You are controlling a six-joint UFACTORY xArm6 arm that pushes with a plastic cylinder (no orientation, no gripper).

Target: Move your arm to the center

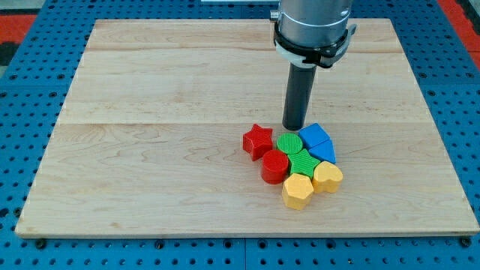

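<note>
There is only one camera. It sits high at the near edge of the desk point(150, 172) and looks down and across it at a slant, facing the far edge. It stands back enough to take in the whole wooden board, with blue pegboard point(30, 247) showing along the view's left, right and bottom. The arm point(312, 26) comes in from the view's top, cut off by the frame. No second view shares any of this.
</note>
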